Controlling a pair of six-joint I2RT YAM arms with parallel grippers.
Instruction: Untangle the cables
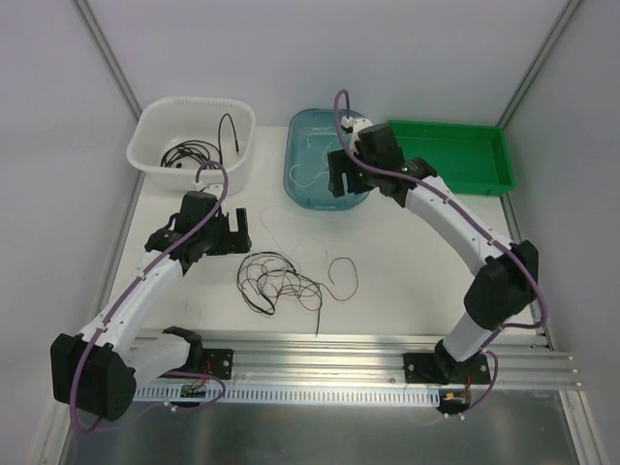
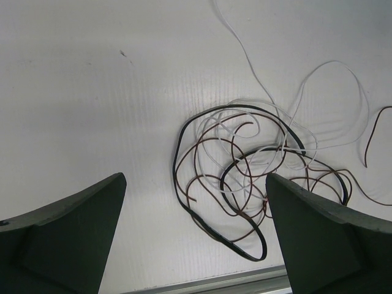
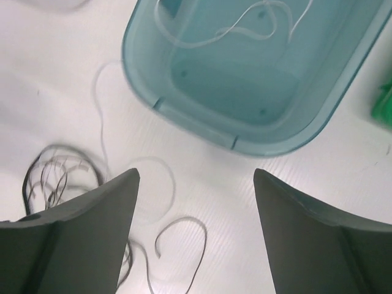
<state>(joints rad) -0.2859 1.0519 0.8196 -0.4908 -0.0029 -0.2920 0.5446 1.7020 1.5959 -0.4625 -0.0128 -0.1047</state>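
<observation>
Our left gripper (image 2: 195,180) and right gripper (image 3: 196,174) hang released and empty; if we pinch the cables (image 2: 245,177) mid-knot, every strand may drag along, tightening the snarl.

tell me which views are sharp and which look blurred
Left wrist: the tangle of thin black, white and brown cables is crisp, the left gripper's dark fingers soft. Right wrist: the translucent blue plastic tub is clear, the tangle smeared. Top external: even light, faint shadows.
</observation>
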